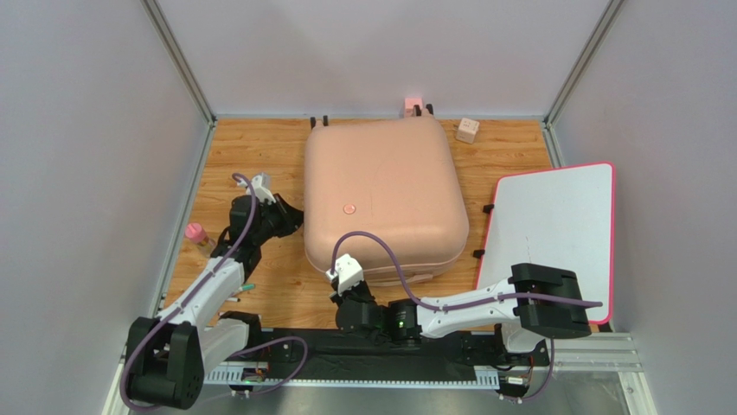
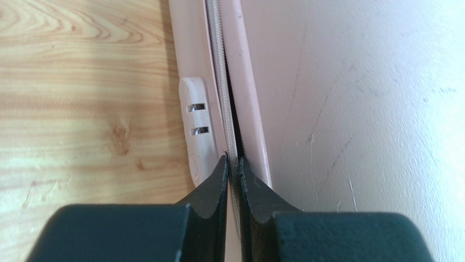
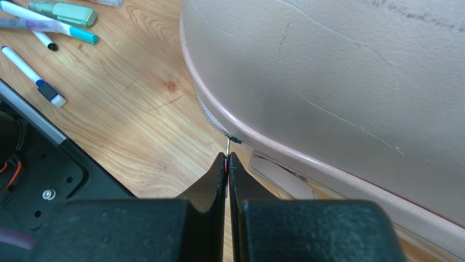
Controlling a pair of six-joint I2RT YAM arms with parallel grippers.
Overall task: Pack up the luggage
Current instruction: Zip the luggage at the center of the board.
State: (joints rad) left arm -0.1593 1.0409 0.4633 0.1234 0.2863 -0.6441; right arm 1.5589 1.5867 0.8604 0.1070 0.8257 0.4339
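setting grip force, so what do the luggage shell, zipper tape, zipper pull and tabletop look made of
luggage shell: likely hard plastic, matte pink, judging by fine scuffs and moulded rounded corners. zipper tape: woven fabric, ribbed weave visible. zipper pull: thin, shiny, probably metal. tabletop: wood or wood-look laminate; grain and knots show, but which is unclear.

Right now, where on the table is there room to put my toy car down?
Bare wood lies at the back left, between the left wall and the luggage, and at the back right, between the wooden cube and the white board. The near left is crowded: left arm, pink bottle, pens.
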